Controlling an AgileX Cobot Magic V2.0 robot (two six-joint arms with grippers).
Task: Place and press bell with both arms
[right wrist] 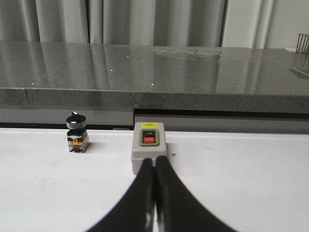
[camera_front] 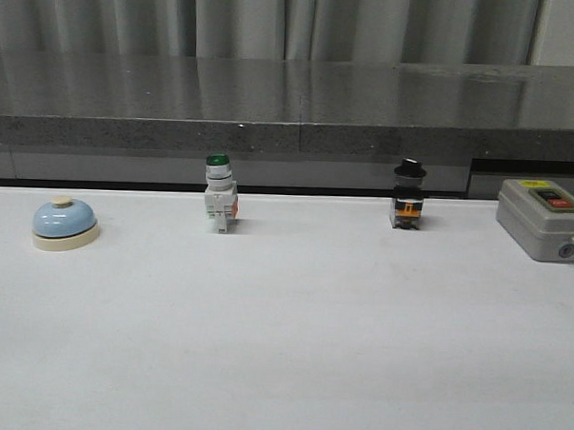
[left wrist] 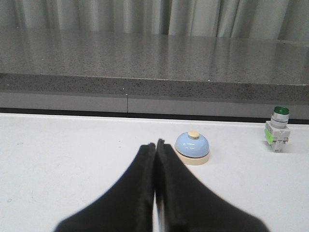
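The bell, with a light-blue dome, cream base and cream button, sits on the white table at the far left. It also shows in the left wrist view, just ahead of and beside my left gripper, which is shut and empty. My right gripper is shut and empty, its tips in front of a grey on/off switch box. Neither arm shows in the front view.
A green-capped white switch stands at the back centre-left, a black-capped switch at the back centre-right, and the grey switch box at the far right. A dark stone ledge runs behind the table.
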